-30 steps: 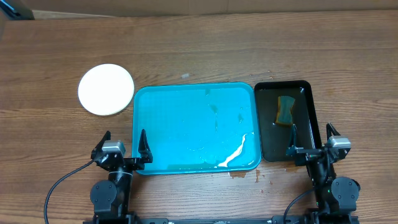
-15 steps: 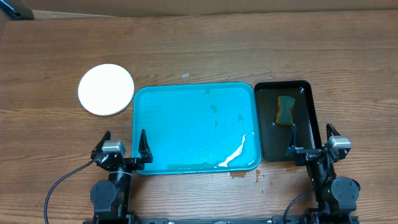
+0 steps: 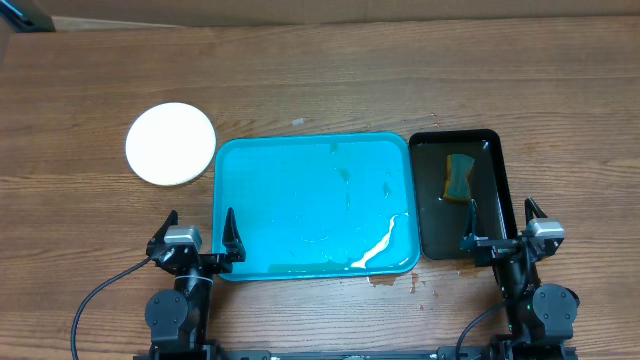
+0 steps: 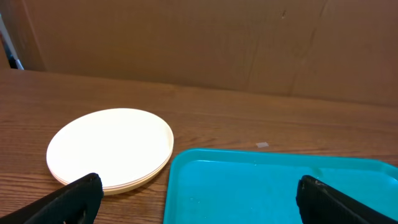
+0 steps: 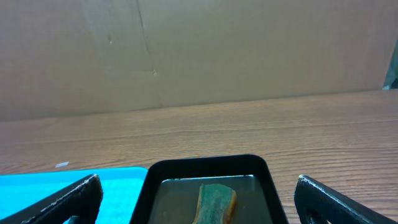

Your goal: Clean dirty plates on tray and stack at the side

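Stack of plates (image 3: 171, 143), round and shallow, lying flat and face-up on the wooden table (image 3: 350, 80), just off the far-left corner of the turquoise tray (image 3: 260, 190) and not touching it. Being circular, the plates have no long axis. The tray is a smooth plastic rectangle with rounded corners and a raised rim, its long axis running left to right. Its wet, glossy floor carries a white streak (image 3: 378, 245) near the front right corner. Brown spots (image 3: 395, 280) mark the wood at that edge.

A narrow black tray (image 3: 440, 230) abuts the turquoise tray's right side, its long axis running away from the robot. It holds a green-yellow sponge (image 3: 459, 177) at the far end.

The left gripper (image 3: 198, 225) and right gripper (image 3: 502, 222) sit at the near table edge, jaws spread wide and holding nothing.

The left wrist view alone shows the layered rims of the cream-white stack (image 4: 110, 147). Both wrist views add a cardboard wall (image 4: 186, 43) behind the table.
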